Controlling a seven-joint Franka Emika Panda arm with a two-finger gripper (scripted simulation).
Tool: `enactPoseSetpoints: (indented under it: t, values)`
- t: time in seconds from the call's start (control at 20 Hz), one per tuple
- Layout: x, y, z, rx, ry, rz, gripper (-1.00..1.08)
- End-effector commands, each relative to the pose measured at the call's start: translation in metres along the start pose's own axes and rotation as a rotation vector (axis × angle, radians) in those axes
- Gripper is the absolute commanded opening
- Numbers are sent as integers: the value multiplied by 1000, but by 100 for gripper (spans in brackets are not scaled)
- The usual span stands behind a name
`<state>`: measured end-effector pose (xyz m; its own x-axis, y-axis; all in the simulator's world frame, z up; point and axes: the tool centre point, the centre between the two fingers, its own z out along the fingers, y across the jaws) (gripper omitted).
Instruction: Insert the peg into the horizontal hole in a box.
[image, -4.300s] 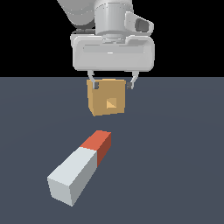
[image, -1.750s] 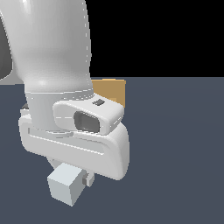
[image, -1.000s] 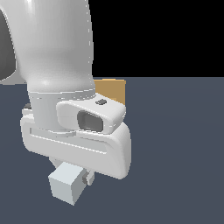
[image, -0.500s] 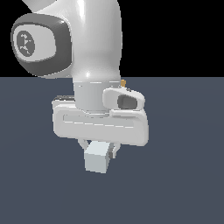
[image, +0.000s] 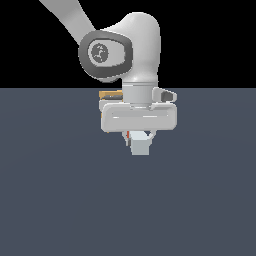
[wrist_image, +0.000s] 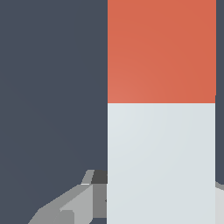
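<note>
My gripper (image: 140, 140) hangs below the white hand in the middle of the exterior view and is shut on the peg (image: 141, 147). The peg's pale grey-white end faces that camera, and a thin red sliver shows beside it. In the wrist view the peg (wrist_image: 162, 157) fills one side, pale where it sits in my gripper (wrist_image: 161, 202) and red-orange (wrist_image: 162, 50) farther out. A grey finger (wrist_image: 72, 205) lies against its side. Only a thin orange-tan strip of the box (image: 109, 93) shows behind the hand. The hole is hidden by the arm.
The dark blue-grey floor (image: 55, 190) spreads all around the arm, with black background above its far edge. The arm's white wrist and grey joint cap (image: 105, 54) rise above the hand and block the view behind it.
The arm has moved away from the camera and toward the exterior view's right, carrying the peg. The hand now looks smaller and covers most of the box.
</note>
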<state>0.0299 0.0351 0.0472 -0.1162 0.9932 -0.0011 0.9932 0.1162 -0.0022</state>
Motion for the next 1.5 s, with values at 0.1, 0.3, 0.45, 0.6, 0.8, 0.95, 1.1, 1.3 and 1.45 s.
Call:
enactPoseSetpoints:
  t: [0.1, 0.3, 0.45, 0.6, 0.8, 0.95, 1.1, 1.3, 1.45]
  values:
    - [46, 18, -8, -3, 0, -116, -100]
    - [75, 26, -12, -3, 0, -187, -100]
    - [87, 28, -13, -3, 1, -217, -100]
    - [91, 29, -13, -2, 1, -226, -100]
    - [90, 28, -13, -2, 1, -224, -100]
    - [90, 28, -13, -2, 1, -226, -100]
    - [90, 29, -15, -5, 0, -227, -100]
    - [91, 27, -13, -1, 1, -227, -100]
    - [100, 25, -14, -1, 1, -227, -100]
